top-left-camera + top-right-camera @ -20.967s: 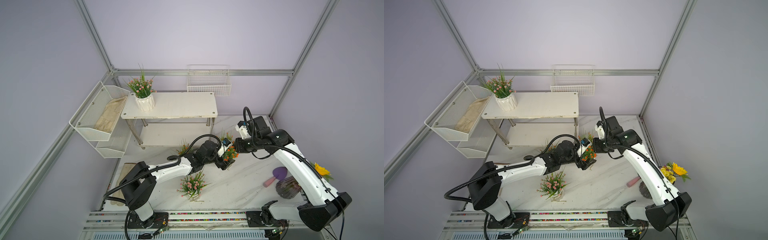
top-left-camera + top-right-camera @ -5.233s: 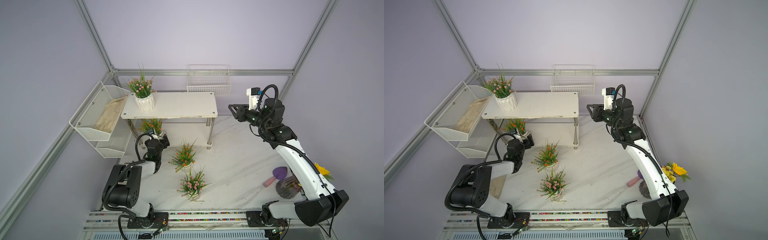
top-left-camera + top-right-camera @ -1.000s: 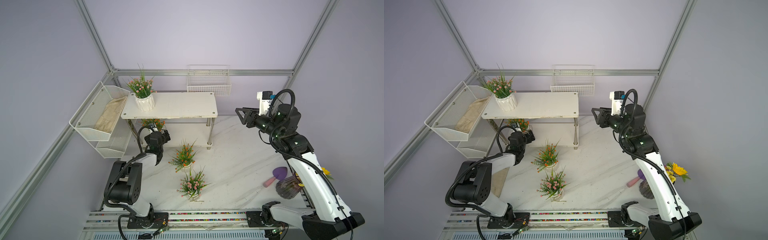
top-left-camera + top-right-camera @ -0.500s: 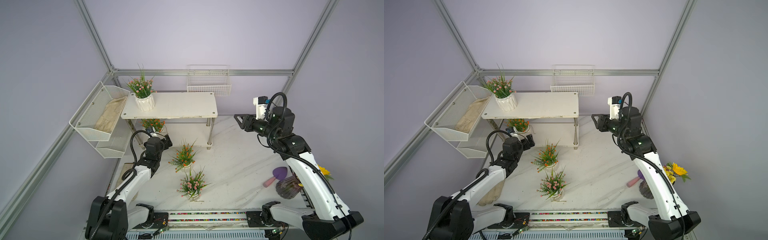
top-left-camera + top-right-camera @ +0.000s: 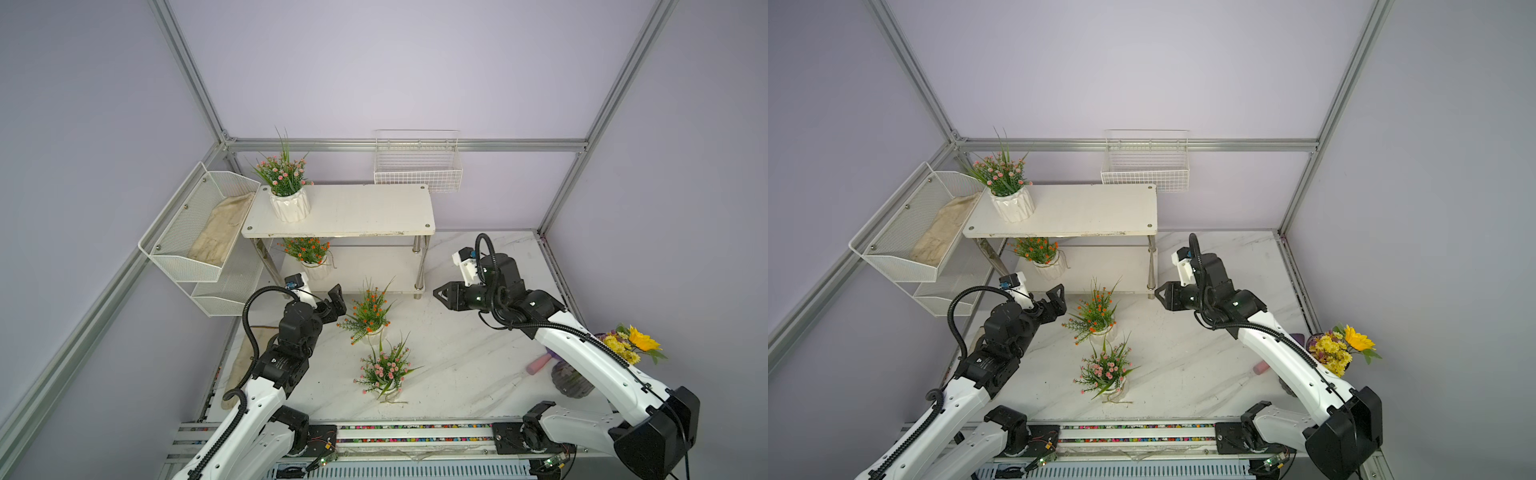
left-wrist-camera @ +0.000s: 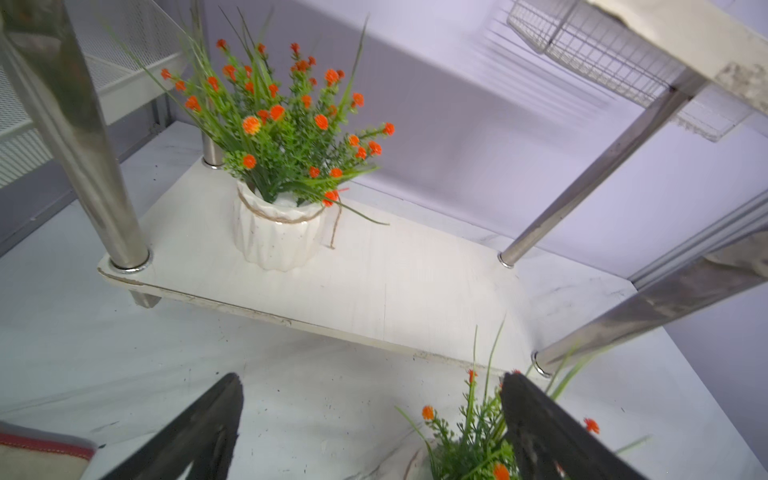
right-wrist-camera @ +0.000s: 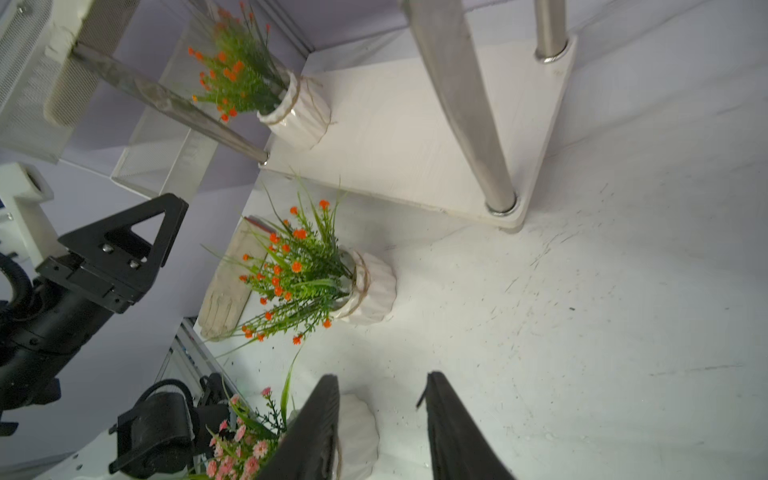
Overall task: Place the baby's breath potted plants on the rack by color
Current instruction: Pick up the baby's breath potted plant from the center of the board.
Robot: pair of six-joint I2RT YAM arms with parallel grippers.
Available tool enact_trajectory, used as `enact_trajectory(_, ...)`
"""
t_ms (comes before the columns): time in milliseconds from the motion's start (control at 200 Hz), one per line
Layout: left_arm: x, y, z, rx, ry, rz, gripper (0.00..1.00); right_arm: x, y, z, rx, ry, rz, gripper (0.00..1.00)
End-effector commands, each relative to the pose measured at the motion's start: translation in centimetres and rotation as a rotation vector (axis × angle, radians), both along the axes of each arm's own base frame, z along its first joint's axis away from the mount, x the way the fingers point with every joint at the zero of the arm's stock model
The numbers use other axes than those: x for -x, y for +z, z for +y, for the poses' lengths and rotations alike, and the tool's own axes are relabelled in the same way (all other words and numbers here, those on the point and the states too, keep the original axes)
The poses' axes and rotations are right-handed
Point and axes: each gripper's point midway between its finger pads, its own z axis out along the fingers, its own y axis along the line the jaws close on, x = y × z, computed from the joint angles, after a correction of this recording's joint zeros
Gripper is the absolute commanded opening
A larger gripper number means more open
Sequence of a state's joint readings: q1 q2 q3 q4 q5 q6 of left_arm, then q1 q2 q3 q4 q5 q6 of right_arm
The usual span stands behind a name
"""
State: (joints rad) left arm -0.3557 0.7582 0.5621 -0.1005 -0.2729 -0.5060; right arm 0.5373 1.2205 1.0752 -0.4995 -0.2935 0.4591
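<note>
The white rack (image 5: 365, 210) stands at the back. A pink baby's breath plant (image 5: 284, 176) sits on its top board's left end. An orange one (image 6: 286, 137) stands on the lower board (image 6: 395, 286). On the table in front are a second orange plant (image 5: 370, 309) and, nearer, a second pink one (image 5: 384, 368). My left gripper (image 5: 330, 302) is open and empty just left of the table's orange plant, whose sprigs brush one finger (image 6: 523, 407). My right gripper (image 5: 439, 294) hovers right of that plant, jaws apart with nothing between them (image 7: 382, 386).
White mesh bins (image 5: 208, 232) holding a cloth hang on the left wall. A wire basket (image 5: 417, 174) hangs behind the rack. A beige glove (image 7: 224, 291) lies at the table's left edge. A sunflower vase (image 5: 573, 374) and a pink object (image 5: 538, 365) sit far right.
My left arm has drawn back from the lower board, leaving the orange plant there, and its jaws have widened a little. My right arm has come down toward the table's middle, jaws narrowing.
</note>
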Motion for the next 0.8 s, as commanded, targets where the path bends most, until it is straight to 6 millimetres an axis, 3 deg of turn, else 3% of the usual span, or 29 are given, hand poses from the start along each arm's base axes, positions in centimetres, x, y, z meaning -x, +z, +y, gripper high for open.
enact_trajectory(0, 0.9, -1.6, -1.4, -0.001, -0.055, 0.058, 0.95, 1.0, -2.4, 0.8, 0.003, -0.009, 0.07, 0.37)
enact_trajectory(335, 2.8, 0.4, -1.8, 0.019, -0.091, 0.004, 0.95, 8.6, -10.5, 4.9, 0.103, 0.076, 0.299, 0.32)
enact_trajectory(545, 3.6, 0.8, -1.0, 0.007, -0.072, -0.006, 0.95, 10.6, -12.0, 7.2, 0.156, 0.107, 0.325, 0.32)
enact_trajectory(795, 4.2, 0.4, -0.7, -0.002, -0.067, 0.002, 0.95, 11.3, -13.2, 8.6, 0.192, 0.113, 0.346, 0.32)
